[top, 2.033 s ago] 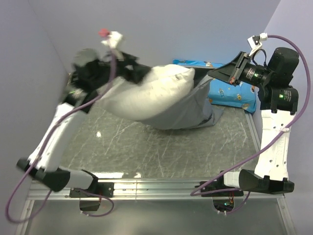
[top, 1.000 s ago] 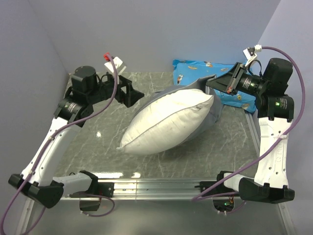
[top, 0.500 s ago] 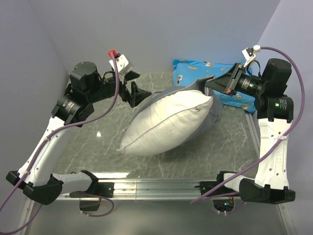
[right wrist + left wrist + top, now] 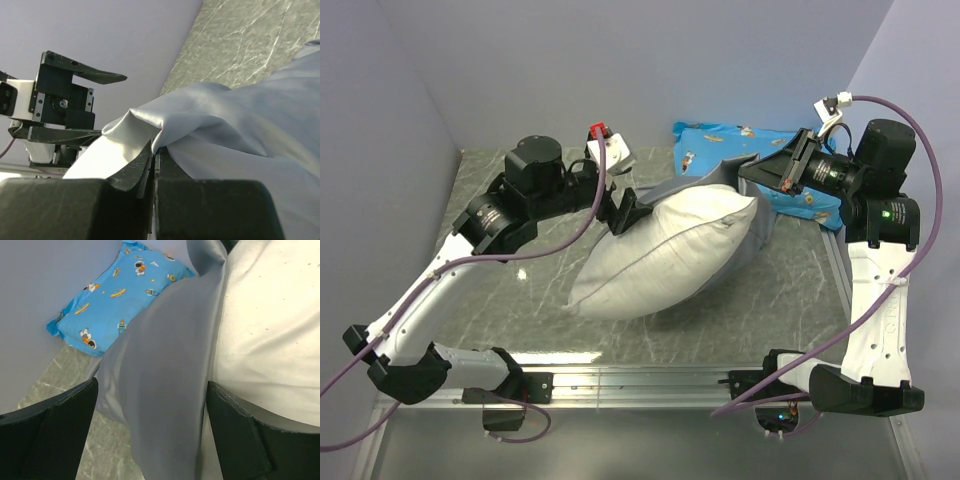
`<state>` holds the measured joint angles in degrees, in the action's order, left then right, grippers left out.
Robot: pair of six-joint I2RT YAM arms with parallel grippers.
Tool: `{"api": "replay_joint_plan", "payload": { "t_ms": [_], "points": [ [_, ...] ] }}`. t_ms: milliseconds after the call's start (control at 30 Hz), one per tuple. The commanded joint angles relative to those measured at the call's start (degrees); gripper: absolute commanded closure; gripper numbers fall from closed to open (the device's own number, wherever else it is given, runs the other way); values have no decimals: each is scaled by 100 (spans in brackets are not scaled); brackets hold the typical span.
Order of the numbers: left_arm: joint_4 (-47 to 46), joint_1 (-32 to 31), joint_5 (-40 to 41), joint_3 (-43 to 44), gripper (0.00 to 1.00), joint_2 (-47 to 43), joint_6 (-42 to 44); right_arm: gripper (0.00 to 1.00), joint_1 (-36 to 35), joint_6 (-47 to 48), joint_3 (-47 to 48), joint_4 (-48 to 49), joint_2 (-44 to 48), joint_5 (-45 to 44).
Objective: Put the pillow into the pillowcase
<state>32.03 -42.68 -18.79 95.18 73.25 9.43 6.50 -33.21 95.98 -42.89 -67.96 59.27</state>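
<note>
The white pillow lies slantwise on the table, its far right end uncovered in front of the grey pillowcase. A grey edge of the case runs along the pillow's back side. My right gripper is shut on the case's upper edge and holds it up. In the right wrist view, grey fabric is pinched in my right gripper. My left gripper is open at the pillow's back left edge. In the left wrist view it straddles the grey case beside the pillow.
A blue cartoon-printed pillow lies at the back right, behind the case; it also shows in the left wrist view. Grey walls close the back and both sides. The marble table shows to the left and in front of the pillow.
The left arm let the pillow drop onto the table, drew back, then swung right; its open gripper now stands at the pillow's back edge over the grey fabric. The right arm has stayed still.
</note>
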Motion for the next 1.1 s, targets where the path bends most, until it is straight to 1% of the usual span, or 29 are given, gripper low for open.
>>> {"api": "replay_joint_plan", "payload": {
  "t_ms": [0,67,133,167,233,300,333,367,433,533,700,733,800,833,867,900,1000,1067],
  "points": [
    [101,-171,717,124,7,-22,234,100,-17,-10,166,361,81,-161],
    [206,-267,1155,133,8,40,322,100,-18,-36,192,387,99,-161],
    [409,-276,1359,80,9,40,419,100,0,-62,262,396,99,-135],
    [453,-285,1638,-59,10,-12,419,100,9,-106,298,413,90,-117],
    [724,-285,1799,-244,11,-74,402,100,53,-194,394,483,90,-65],
    [857,-285,1861,-718,13,-284,279,100,114,-378,456,659,99,-12],
    [927,-276,2070,-920,13,-381,226,100,132,-431,474,703,90,15],
    [936,-268,2150,-1313,14,-600,165,100,158,-527,500,773,64,41],
    [980,-163,2107,-1659,16,-794,-2,100,185,-546,579,774,64,15],
    [1138,206,1897,-2116,18,-1102,-161,100,202,-581,588,791,38,-29],
    [1402,242,1300,-2556,18,-1576,-265,100,211,-660,570,835,29,-99],
    [1463,242,1020,-2783,19,-1647,-292,100,211,-678,553,861,29,-117],
    [1525,242,781,-3083,19,-1849,-397,100,202,-748,509,958,46,-152],
    [1517,242,684,-3406,19,-1928,-424,100,211,-792,492,967,55,-161],
    [1473,268,648,-3505,21,-1920,-433,100,202,-836,465,1037,55,-161],
    [1603,269,535,-3419,21,-1850,-425,100,211,-871,404,1064,73,-170],
    [1385,277,604,-3549,26,-1683,-538,100,194,-977,324,1187,117,-161],
    [1578,277,657,-3471,32,-1368,-513,100,202,-907,394,1108,108,-161]
  ]
}}
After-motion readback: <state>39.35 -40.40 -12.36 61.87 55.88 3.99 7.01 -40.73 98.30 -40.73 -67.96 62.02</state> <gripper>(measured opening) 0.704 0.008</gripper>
